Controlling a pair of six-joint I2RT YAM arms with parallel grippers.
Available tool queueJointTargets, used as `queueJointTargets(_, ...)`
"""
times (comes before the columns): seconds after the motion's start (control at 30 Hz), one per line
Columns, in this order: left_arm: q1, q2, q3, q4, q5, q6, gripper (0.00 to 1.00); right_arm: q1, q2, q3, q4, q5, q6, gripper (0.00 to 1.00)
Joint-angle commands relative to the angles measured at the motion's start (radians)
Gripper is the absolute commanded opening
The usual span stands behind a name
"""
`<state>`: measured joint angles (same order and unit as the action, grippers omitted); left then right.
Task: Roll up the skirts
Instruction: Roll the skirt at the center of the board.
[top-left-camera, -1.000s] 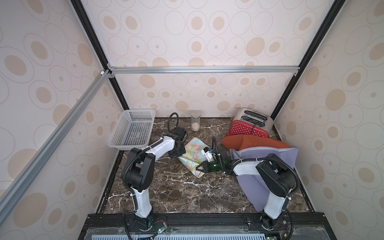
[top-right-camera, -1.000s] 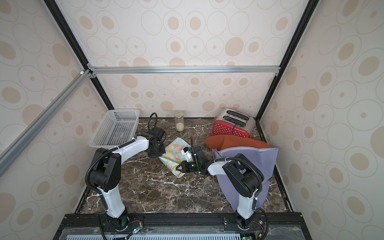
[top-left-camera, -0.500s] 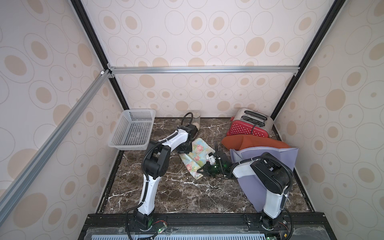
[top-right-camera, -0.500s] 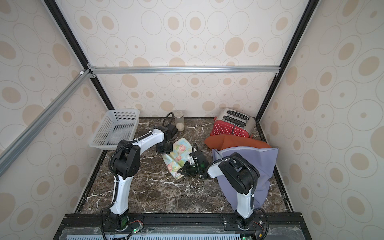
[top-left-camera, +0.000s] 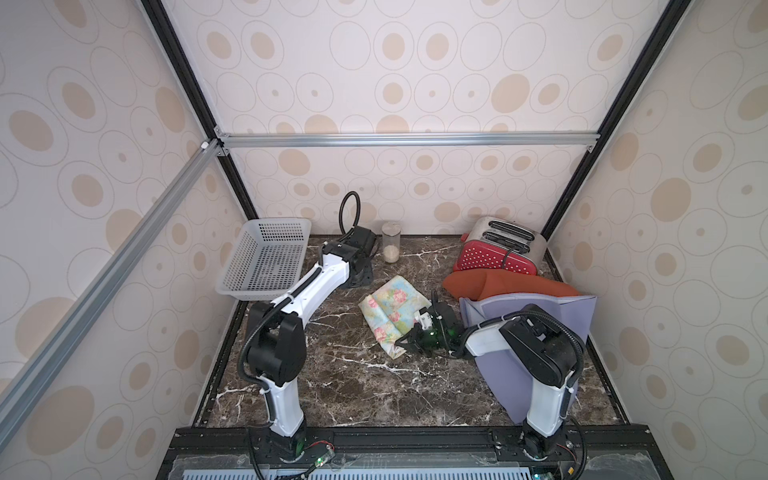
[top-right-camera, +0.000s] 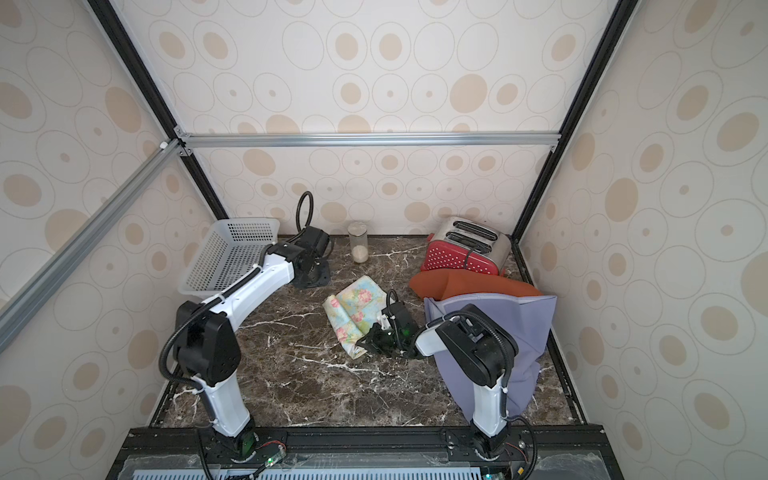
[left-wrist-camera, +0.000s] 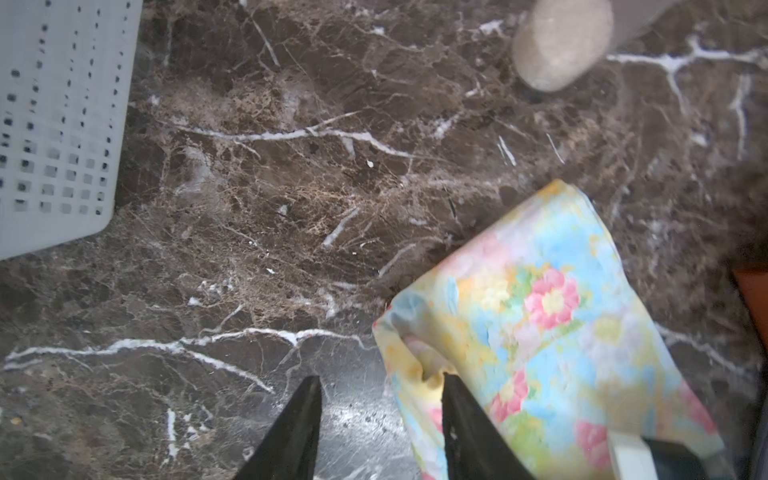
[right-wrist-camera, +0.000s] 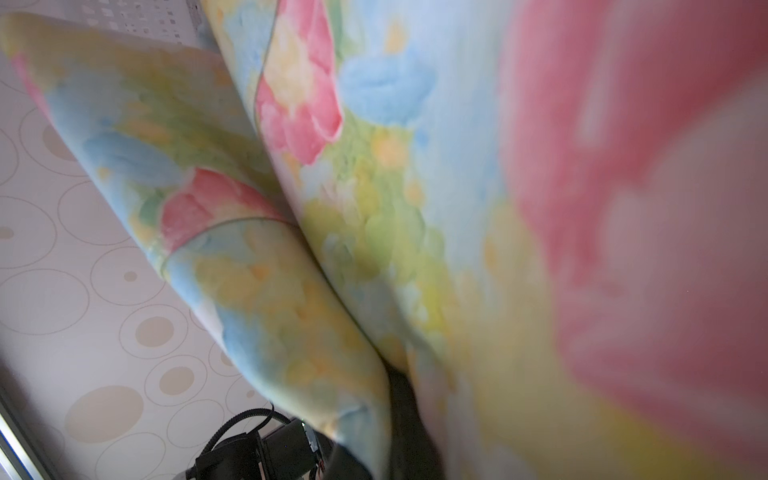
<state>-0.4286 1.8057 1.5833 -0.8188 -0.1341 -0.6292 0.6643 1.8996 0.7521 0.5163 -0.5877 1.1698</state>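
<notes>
The floral skirt lay folded in the middle of the counter, and both top views showed its left edge turned over on itself. My right claw sat low at the skirt's near right corner, pinched shut on the cloth. In the right wrist view the print filled nearly the whole picture, its folds running down to one dark finger.

My left claw stood at the skirt's far left side with its jaws partly apart. It gripped nothing, and bare counter showed between the fingers. One fingertip overlapped the skirt's edge, though I could not tell whether it touched.

To the right lay the orange skirt, bunched just near of the toaster. The purple skirt was spread at the right side under my right arm, its far edge over the orange one.

A jar stood at the far wall, well apart from the floral skirt. A basket sat at the far left.
</notes>
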Motion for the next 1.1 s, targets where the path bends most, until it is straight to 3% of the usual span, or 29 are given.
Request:
queueJointTargets(0.0,-0.030,-0.037,-0.129,0.159,0.125,-0.027,0.35,-0.008,0.030,-0.028,-0.173,0.047,0.031,0.00)
queueJointTargets(0.1,-0.046,-0.042,-0.209,0.259,0.191,-0.048,0.27,-0.009,0.031,-0.020,-0.187,0.045,0.033,0.00)
queueJointTargets(0.23,-0.059,-0.035,-0.264,0.306,0.188,-0.077,0.19,-0.011,0.036,-0.008,-0.195,0.042,0.037,0.00)
queueJointTargets(0.37,-0.065,-0.012,-0.277,0.345,0.182,-0.096,0.19,-0.011,0.036,-0.002,-0.215,0.044,0.034,0.00)
queueJointTargets(0.87,-0.071,0.297,-0.145,0.374,0.188,-0.157,0.20,-0.014,0.024,0.052,-0.307,0.039,-0.021,0.01)
queueJointTargets(1.07,-0.076,0.338,-0.147,0.374,0.180,-0.133,0.21,-0.014,-0.094,0.040,-0.360,0.059,-0.145,0.24)
